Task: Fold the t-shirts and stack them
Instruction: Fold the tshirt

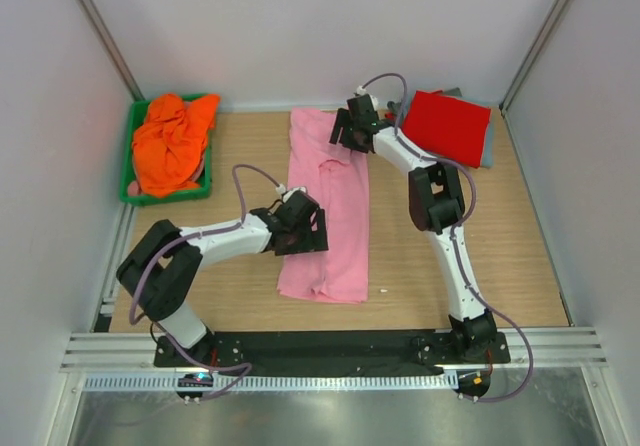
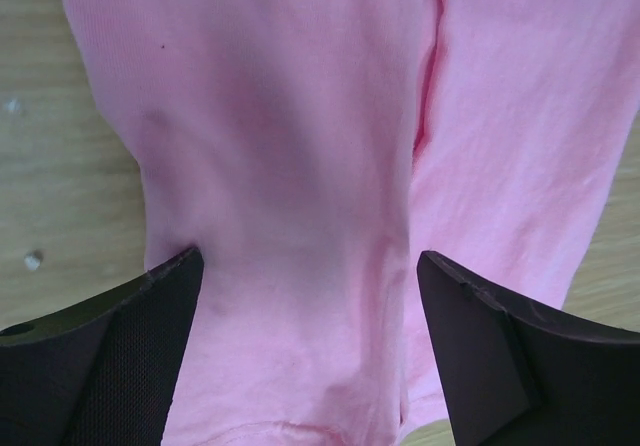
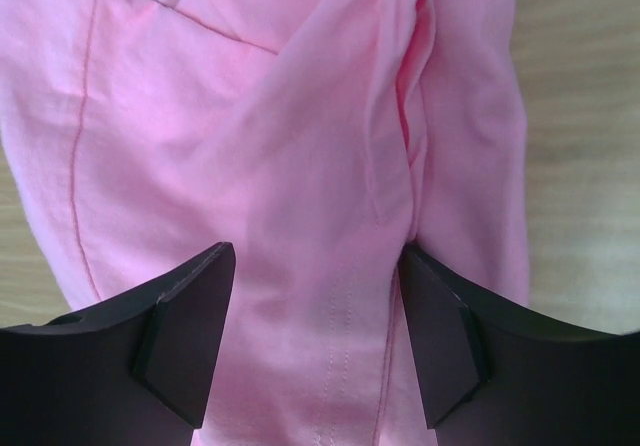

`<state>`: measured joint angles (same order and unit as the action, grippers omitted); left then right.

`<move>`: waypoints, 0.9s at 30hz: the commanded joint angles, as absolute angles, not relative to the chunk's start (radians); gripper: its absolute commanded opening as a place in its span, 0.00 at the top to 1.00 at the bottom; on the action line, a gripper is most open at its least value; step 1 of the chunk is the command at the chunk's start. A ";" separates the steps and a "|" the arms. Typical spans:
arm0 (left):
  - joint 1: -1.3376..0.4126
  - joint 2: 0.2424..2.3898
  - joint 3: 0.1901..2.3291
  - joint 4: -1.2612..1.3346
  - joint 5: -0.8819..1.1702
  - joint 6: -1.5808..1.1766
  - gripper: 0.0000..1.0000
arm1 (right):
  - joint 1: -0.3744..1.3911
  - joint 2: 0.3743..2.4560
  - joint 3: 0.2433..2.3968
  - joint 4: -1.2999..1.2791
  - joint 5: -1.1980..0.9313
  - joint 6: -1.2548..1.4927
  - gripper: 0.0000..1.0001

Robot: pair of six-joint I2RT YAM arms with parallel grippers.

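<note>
Fingers (image 2: 100, 366) astride pink t-shirt (image 2: 300, 146) (both pairs)

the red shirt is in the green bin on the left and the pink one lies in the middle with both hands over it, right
Not quite. The top external view shows the orange shirt, crumpled, in the green bin on the left; the red shirt lies folded at the back right. The pink shirt does lie in the middle, with the left hand and the right hand over it.
</note>
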<state>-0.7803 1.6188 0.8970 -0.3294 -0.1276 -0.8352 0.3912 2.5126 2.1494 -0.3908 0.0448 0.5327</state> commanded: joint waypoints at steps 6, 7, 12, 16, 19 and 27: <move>-0.752 1.727 0.944 -0.327 0.109 -0.929 0.13 | 0.357 2.605 2.272 -0.408 -0.193 0.465 0.26; -0.756 1.711 0.928 -0.327 0.144 -0.971 0.13 | 0.357 2.585 2.258 -0.408 -0.205 0.454 0.26; -0.836 1.507 0.884 -0.391 0.101 -1.060 0.12 | 0.356 2.456 2.236 -0.454 -0.171 0.345 0.17; -0.879 1.344 0.930 -0.618 -0.053 -1.040 0.09 | 0.345 2.269 2.197 -0.538 -0.107 0.333 0.14; -0.881 1.231 0.898 -0.718 -0.153 -1.038 0.08 | 0.344 2.060 2.007 -0.577 -0.055 0.362 0.13; -0.887 1.072 0.664 -0.556 -0.115 -1.089 0.13 | 0.345 1.419 1.087 -0.463 -0.041 0.552 0.11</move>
<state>-0.8825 1.0927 0.7387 -0.6205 -0.1123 -1.0504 0.3447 1.5383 1.3388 -0.4744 -0.0532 0.4599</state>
